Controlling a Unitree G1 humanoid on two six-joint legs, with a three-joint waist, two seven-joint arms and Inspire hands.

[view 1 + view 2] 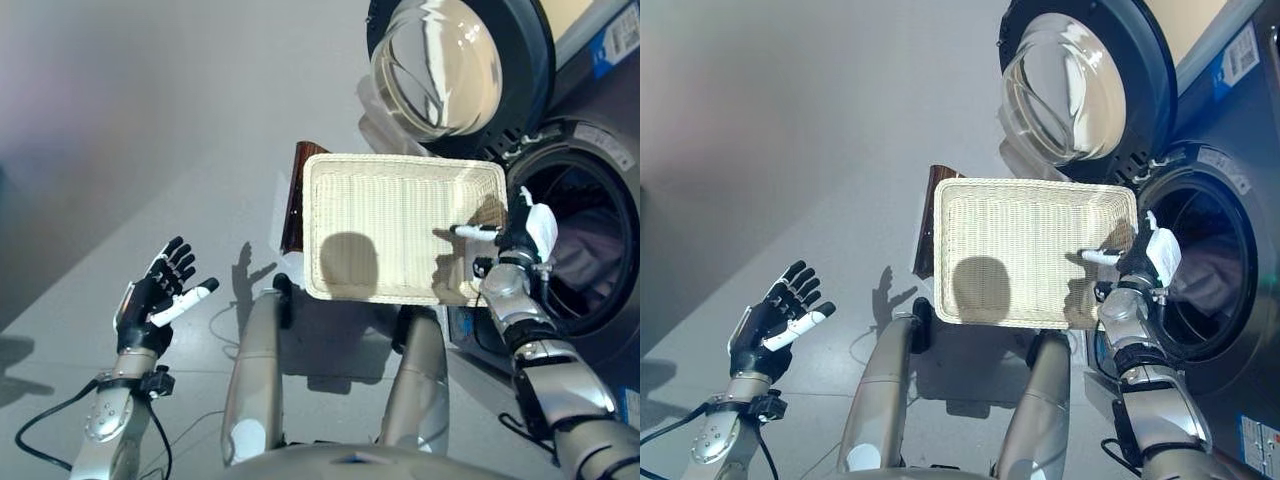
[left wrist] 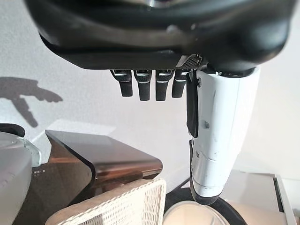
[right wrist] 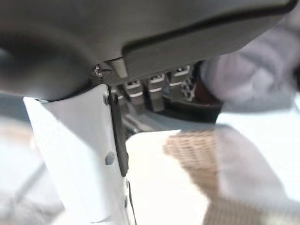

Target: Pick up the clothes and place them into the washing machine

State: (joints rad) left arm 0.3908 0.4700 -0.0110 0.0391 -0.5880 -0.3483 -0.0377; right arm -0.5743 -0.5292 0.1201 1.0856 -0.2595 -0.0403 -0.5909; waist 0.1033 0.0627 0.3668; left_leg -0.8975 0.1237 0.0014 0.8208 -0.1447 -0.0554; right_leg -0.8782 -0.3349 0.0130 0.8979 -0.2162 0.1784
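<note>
The cream wicker basket (image 1: 400, 160) stands before me with nothing inside it. Its right end is next to the washing machine's round drum opening (image 1: 560, 180). Pale lavender clothes (image 1: 592, 262) lie inside the drum. My right hand (image 1: 515, 240) is at the drum's mouth by the basket's right rim. Its white thumb (image 1: 472, 232) points out over the basket. In the right wrist view its fingers (image 3: 154, 91) point past the lavender cloth (image 3: 253, 79) without closing on it. My left hand (image 1: 160, 285) hangs open far to the left over the floor, holding nothing.
The washer's glass door (image 1: 440, 70) stands swung open above the basket's far right corner. A dark brown stool (image 1: 297, 195) shows under the basket's left side. Grey floor spreads to the left.
</note>
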